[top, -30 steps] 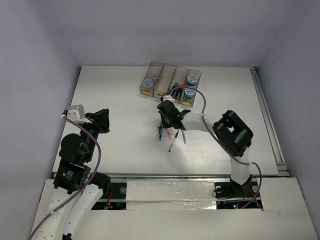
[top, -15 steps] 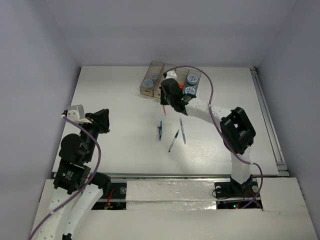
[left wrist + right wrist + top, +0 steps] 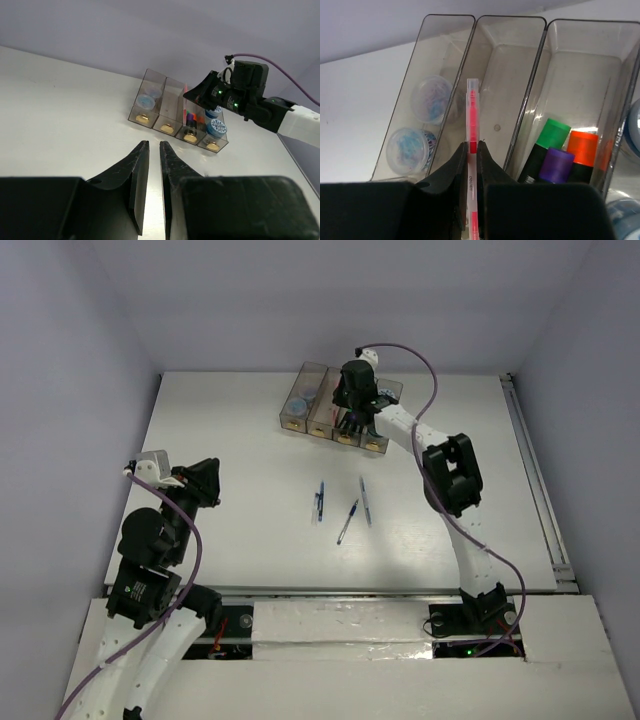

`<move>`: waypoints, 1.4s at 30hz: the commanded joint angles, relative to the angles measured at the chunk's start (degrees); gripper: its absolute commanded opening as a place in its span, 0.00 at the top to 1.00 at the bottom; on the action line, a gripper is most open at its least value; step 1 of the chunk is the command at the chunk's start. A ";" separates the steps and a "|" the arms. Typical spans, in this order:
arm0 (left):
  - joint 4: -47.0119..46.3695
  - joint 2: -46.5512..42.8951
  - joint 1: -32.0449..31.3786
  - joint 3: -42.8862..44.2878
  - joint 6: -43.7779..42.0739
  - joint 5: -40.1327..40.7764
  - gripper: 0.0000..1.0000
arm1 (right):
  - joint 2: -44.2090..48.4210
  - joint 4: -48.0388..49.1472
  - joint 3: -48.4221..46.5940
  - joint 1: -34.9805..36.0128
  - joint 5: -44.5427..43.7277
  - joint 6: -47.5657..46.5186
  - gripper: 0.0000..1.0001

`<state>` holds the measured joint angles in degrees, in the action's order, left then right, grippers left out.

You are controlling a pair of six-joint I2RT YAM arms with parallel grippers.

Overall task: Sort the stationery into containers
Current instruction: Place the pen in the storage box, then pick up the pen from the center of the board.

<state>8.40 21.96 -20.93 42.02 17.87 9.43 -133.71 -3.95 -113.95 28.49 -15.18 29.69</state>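
One second back the right gripper (image 3: pixel 470 165) hung over the loose pens; now it has swung above the containers (image 3: pixel 340 405), jaws clenched on a pink pen (image 3: pixel 471 120) over the second bin from the left. Three blue pens (image 3: pixel 343 508) lie on the tabletop (image 3: pixel 230 440). Four bins: two clear round tubs in the leftmost, three highlighters (image 3: pixel 560 152) in the third, seemingly two rolls in the fourth. Left gripper (image 3: pixel 150 150) hovers nearly closed, empty.

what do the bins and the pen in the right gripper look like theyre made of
Bins: likely hard plastic, smoky translucent and glossy; contents show through the walls.
Pink pen: probably plastic, a clear barrel with pink showing inside, clamped in the right gripper.
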 commanded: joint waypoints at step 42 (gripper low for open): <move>-3.48 0.28 -0.61 -0.10 -0.29 -2.75 0.88 | 42.76 -7.03 57.54 2.71 13.77 -10.35 0.43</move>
<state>8.36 21.91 -21.32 42.02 17.87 7.51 -89.71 -9.47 -55.24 28.91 -4.03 22.57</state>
